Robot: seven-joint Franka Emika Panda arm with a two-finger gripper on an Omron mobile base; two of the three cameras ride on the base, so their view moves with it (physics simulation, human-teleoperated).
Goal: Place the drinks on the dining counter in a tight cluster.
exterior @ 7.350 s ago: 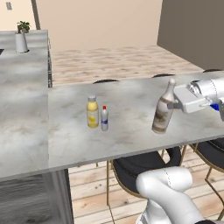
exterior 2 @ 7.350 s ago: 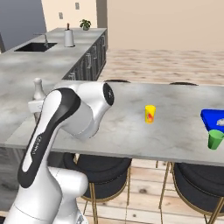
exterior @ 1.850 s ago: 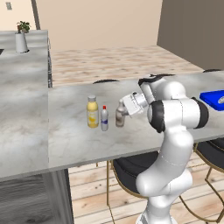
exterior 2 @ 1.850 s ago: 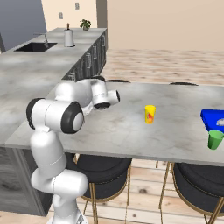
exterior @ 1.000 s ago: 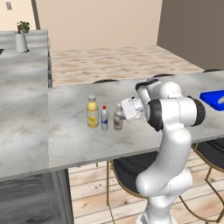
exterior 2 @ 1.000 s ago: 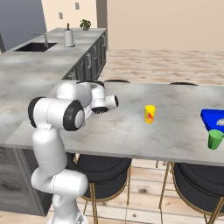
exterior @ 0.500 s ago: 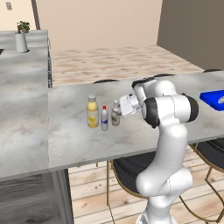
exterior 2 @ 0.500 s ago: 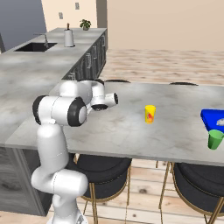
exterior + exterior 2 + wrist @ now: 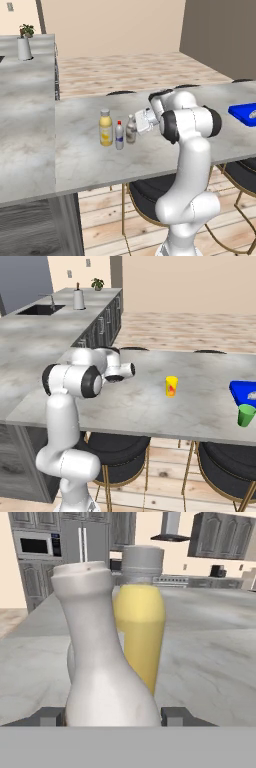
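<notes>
Elbow bent, I reach my pincer (image 9: 139,123) level to clasp the brown-and-white bottle (image 9: 131,129), standing on the table (image 9: 80,155) just beside the red-capped bottle (image 9: 119,135) and yellow bottle (image 9: 105,128), while the right base view adds a yellow cup (image 9: 171,386).

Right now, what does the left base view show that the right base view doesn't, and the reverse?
Left base view: the three drinks standing close together in a row, yellow bottle, red-capped bottle and brown-and-white bottle, with the jaws closed on the last. Right base view: a yellow cup, a green cup and the sink in the far worktop. Shared: the dining counter, the blue tray at its right end, the potted plant and the white arm.
</notes>
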